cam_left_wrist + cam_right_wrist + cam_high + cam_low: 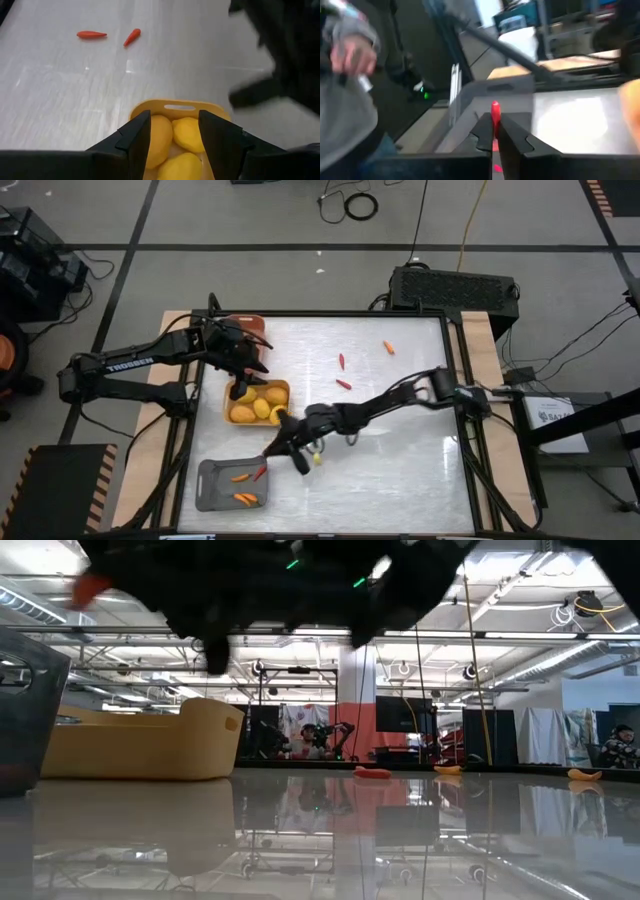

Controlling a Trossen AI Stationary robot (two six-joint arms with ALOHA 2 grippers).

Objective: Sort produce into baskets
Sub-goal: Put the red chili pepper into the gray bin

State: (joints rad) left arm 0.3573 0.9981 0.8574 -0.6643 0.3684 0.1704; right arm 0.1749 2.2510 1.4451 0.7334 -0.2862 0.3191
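Pretty sure I'm driving this in a big lab hall: exposed ceiling trusses, hanging cables, floor cables, more robot rigs behind

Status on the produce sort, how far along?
Partly done. The yellow basket holds the yellow fruits, and the grey basket has three orange sticks. In hand: the right tool pinches a red stick by the grey basket. Left: four pieces loose on the table. The left tool is open over the yellow basket.
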